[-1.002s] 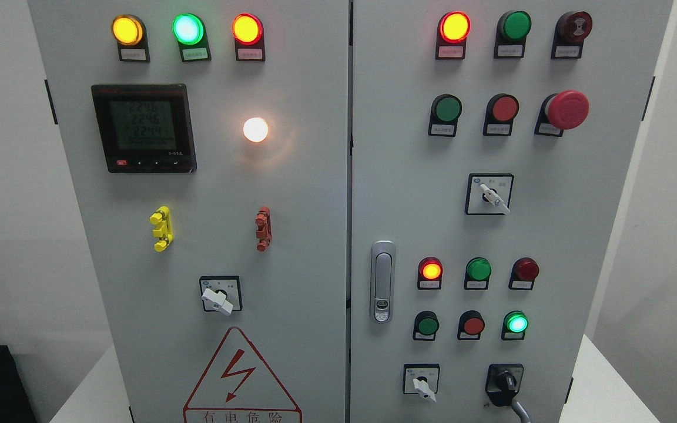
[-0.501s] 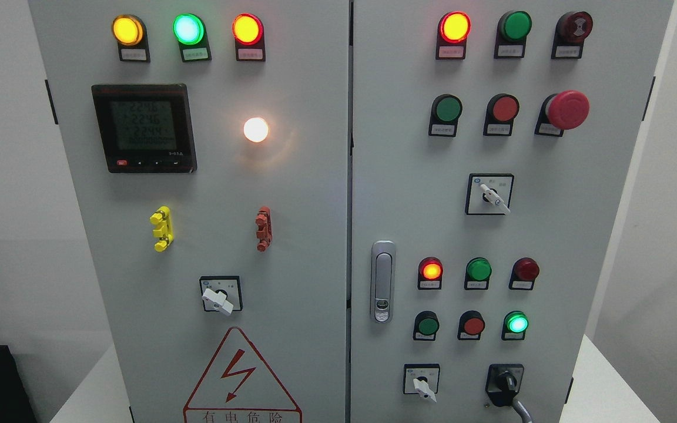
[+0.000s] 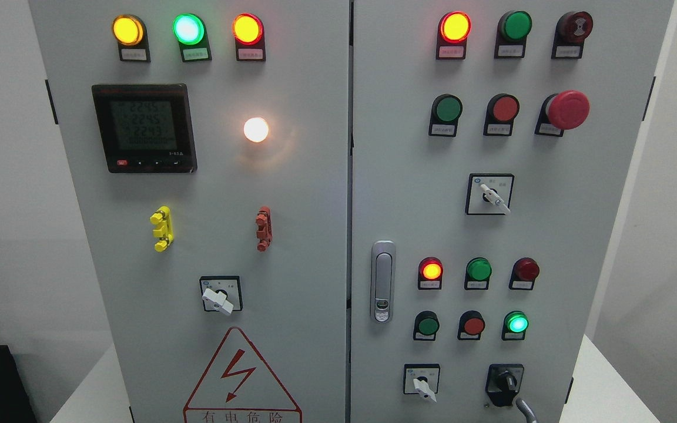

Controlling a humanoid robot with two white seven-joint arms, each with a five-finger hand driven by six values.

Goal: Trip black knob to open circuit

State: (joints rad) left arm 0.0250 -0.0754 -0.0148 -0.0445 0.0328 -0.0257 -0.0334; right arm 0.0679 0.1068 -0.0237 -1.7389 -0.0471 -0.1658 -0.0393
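Low on the right door of the control cabinet point(image 3: 550, 235), the black knob point(image 3: 506, 383) sits untouched, only the tip of one hand in view so finger state cannot be told; drawing further away from it seems next.

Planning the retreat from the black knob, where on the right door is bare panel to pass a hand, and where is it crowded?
Bare: right of the black knob, and between door handle and white selector. Crowded: the lamp cluster directly above.
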